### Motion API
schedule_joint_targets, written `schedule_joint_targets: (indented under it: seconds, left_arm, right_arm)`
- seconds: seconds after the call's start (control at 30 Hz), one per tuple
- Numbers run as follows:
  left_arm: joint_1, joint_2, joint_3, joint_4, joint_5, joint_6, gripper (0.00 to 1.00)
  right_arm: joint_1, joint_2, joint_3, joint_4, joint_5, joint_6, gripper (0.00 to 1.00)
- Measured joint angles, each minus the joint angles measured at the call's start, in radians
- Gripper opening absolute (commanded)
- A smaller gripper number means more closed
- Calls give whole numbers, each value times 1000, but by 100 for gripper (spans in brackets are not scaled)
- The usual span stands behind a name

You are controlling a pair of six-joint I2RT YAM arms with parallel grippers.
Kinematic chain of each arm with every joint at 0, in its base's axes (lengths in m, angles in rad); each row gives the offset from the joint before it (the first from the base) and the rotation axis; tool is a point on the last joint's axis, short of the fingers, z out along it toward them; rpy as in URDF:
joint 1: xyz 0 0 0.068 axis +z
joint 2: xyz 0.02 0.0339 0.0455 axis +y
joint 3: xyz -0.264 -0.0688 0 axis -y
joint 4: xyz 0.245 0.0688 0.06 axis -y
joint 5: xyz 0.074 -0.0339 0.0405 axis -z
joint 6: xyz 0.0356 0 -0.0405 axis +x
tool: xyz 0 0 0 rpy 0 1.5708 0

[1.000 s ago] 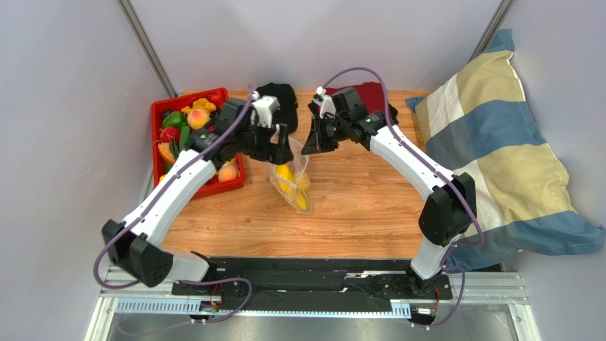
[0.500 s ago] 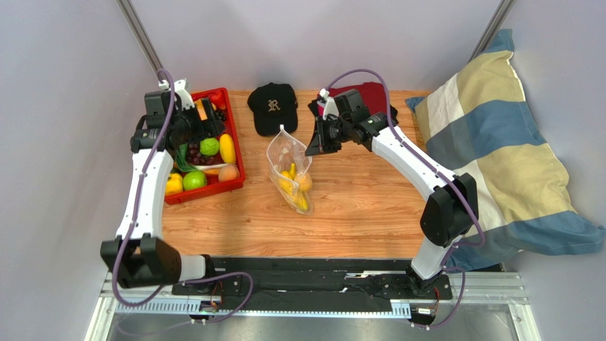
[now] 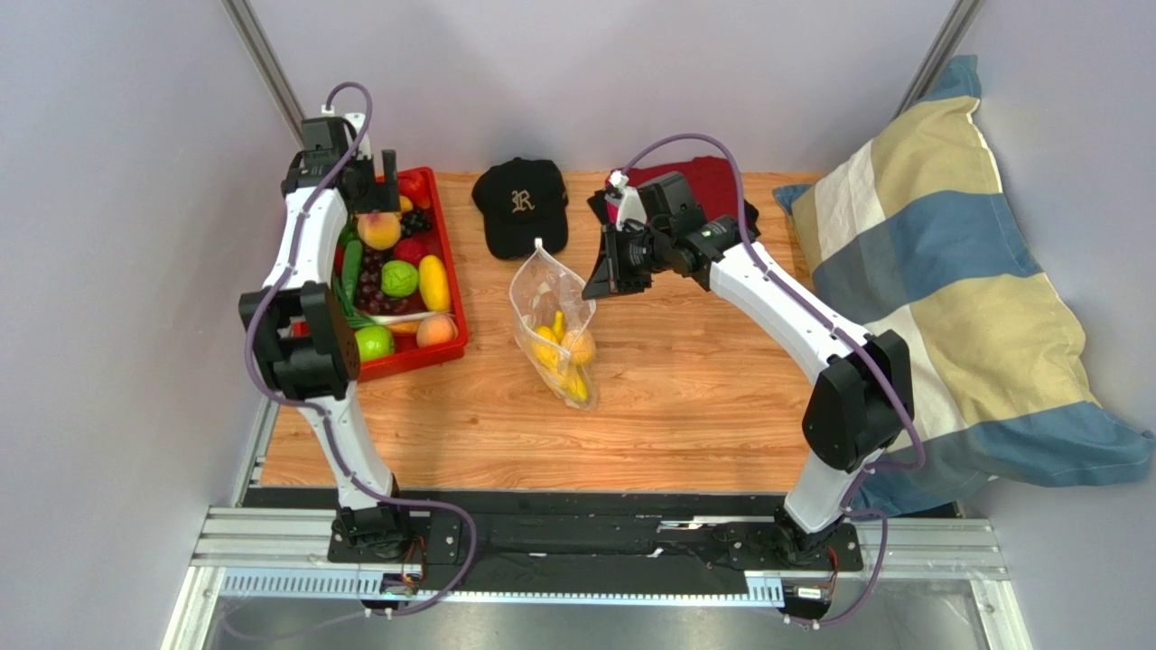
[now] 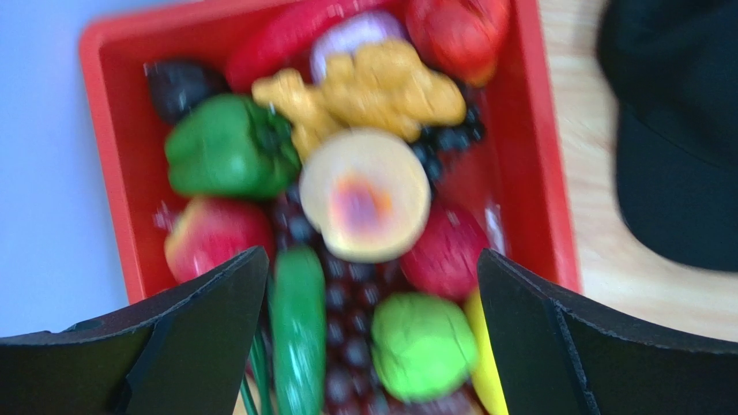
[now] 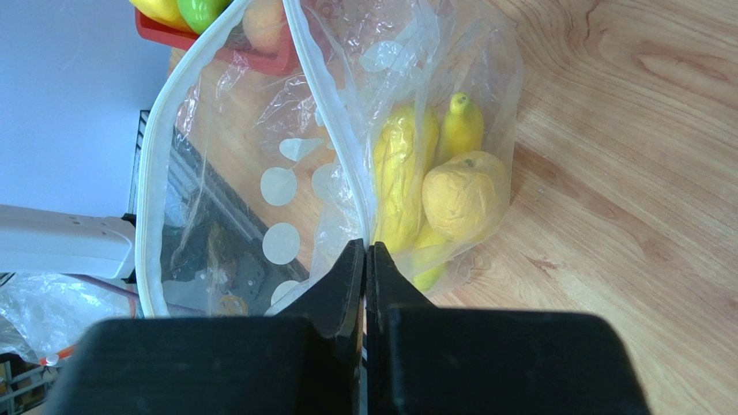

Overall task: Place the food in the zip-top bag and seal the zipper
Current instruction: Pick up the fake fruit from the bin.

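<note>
– Since a second ago the left claw [image 4: 372, 264] has swung away from the zip-top bag [image 3: 550, 318] to the far end of the red tray [image 3: 461, 318]. Bag and right claw [image 5: 365, 251] haven't budged.
– Why is the right one parked there?
– It's pressed together on the zip-top bag, pinching it by the zipper [image 5: 333, 130] strip. That lifts the rim so the mouth gapes toward the tray. The bag lies mid-worktop [image 3: 679, 406], with yellow food [image 5: 463, 194] already inside.
– And the left?
– Spread wide, holding nothing, hanging over the tray with a peach [image 4: 364, 194] right below the gap. I'd judge it's lining up the next piece.
– Sealing?
– Not yet, I'd say. I can't make out the slider, and plenty of food sits in the tray.
</note>
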Motion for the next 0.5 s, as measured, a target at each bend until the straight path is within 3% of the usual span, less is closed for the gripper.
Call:
schedule_joint_targets:
  seconds: [0.13, 0.37, 0.5]
  left_arm:
    - [5, 142, 132, -7, -10, 50, 99]
    - [6, 243, 181, -28, 34, 76, 99]
    - [7, 283, 183, -29, 32, 84, 93]
  right_arm:
    - [0, 0, 0, 0, 0, 0, 0]
    - [0, 0, 0, 0, 0, 1, 0]
    - [0, 0, 0, 1, 0, 0, 0]
